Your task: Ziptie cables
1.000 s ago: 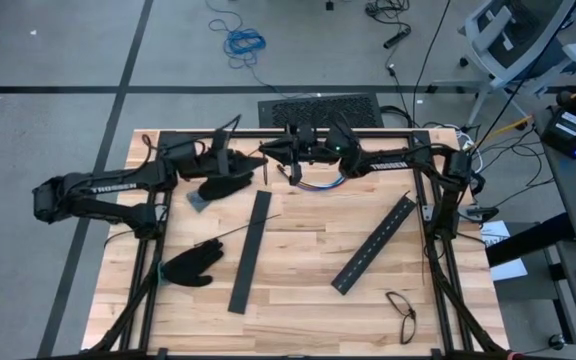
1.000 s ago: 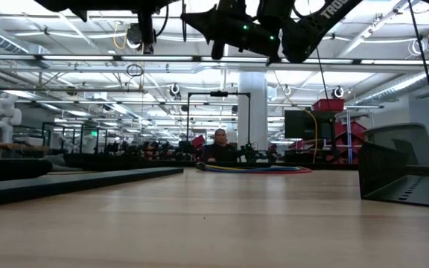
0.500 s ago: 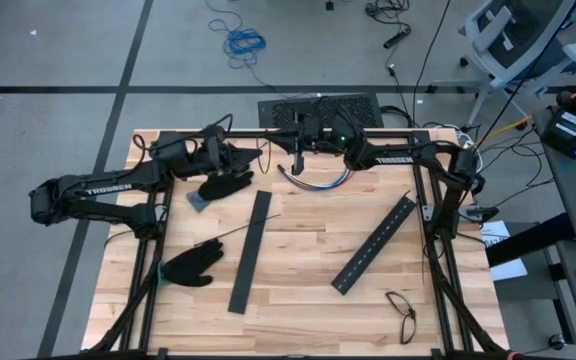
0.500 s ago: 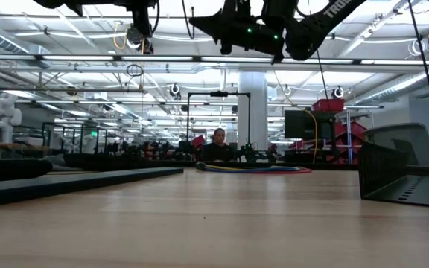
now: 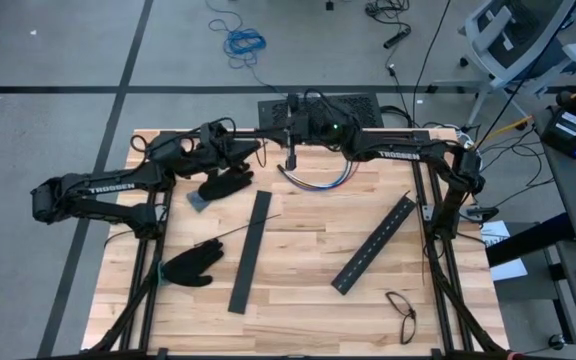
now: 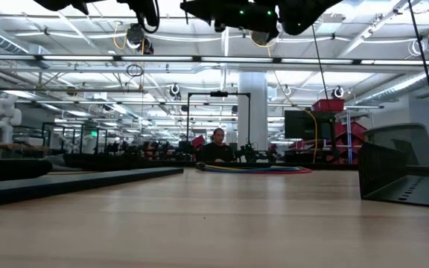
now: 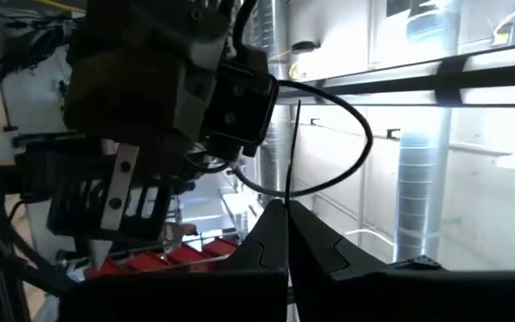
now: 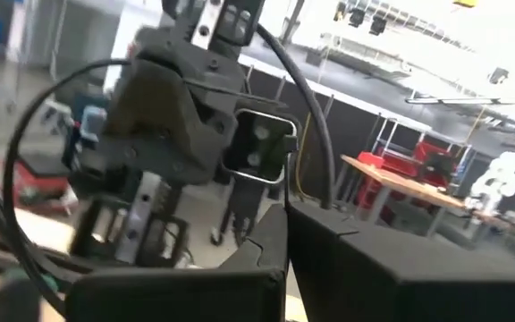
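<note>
The cables point(image 5: 318, 180), a loose bundle of red, blue and white wires, lie on the table near its far edge, also in the low view point(image 6: 252, 169); no gripper touches them. My left gripper point(image 5: 260, 148) hovers high to their left, shut on a thin dark ziptie point(image 7: 291, 152). My right gripper point(image 5: 290, 135) hovers close beside it, above the cables' left end, shut point(image 8: 286, 213); a thin dark ziptie is between its fingers. Another ziptie point(image 5: 238, 232) lies on the table across a black bar. My left gripper pinches the ziptie's end point(image 7: 290, 195) between its two fingertips. The strip stands straight out past the fingers point(image 7: 271, 228), clear of the table. Which end of the ziptie it is, I cannot tell.
Two black bars point(image 5: 251, 250) point(image 5: 375, 243) lie mid-table, only the right one slotted. Black gloves lie at the left point(image 5: 226, 185) point(image 5: 193, 265), a grey scrap point(image 5: 198, 202) between them. Glasses point(image 5: 401, 312) lie near the right front corner. A person point(image 6: 218, 145) sits far beyond the table.
My right gripper has risen above the cables and rolled about its own axis, still shut. My left gripper has risen and rolled with the ziptie. The cables have stayed where they were.
</note>
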{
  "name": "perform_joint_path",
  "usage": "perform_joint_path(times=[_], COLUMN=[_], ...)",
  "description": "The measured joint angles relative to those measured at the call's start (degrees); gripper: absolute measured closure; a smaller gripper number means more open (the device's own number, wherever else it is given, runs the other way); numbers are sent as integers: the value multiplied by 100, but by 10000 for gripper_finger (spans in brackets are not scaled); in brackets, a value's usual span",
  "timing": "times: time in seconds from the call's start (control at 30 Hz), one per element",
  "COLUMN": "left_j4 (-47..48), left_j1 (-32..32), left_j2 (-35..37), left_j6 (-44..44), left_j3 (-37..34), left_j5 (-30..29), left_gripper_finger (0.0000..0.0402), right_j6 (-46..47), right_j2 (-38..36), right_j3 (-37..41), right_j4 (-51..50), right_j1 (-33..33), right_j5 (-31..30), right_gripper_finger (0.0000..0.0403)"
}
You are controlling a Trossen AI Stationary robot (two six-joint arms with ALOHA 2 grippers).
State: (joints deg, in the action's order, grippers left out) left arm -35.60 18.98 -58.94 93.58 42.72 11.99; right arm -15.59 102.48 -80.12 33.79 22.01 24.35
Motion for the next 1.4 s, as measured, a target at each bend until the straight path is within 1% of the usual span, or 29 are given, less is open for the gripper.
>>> perform_joint_path(times=[0.17,0.4,0.77,0.93,1.1,1.23,1.4], left_j4=[9,52,-6,-26,-126,-302,-301], left_j1=[-20,-142,6,13,13,13,11], left_j2=[0,0,2,2,2,4,4], left_j6=[17,201,207,205,205,203,194], left_j3=[0,0,2,2,2,4,4], left_j5=[136,149,62,209,332,404,449], left_gripper_finger=[401,401,401,401,401,401,401], right_j6=[-44,-54,-19,122,144,144,161], right_j2=[0,2,4,4,4,4,4], right_j3=[-17,-17,-17,-17,-17,-17,-17], right_j4=[73,317,305,315,322,324,324], right_j1=[30,43,-38,-34,-34,-25,-23], right_j5=[-23,-36,51,265,256,136,137], right_gripper_finger=[403,403,403,403,403,403,403])
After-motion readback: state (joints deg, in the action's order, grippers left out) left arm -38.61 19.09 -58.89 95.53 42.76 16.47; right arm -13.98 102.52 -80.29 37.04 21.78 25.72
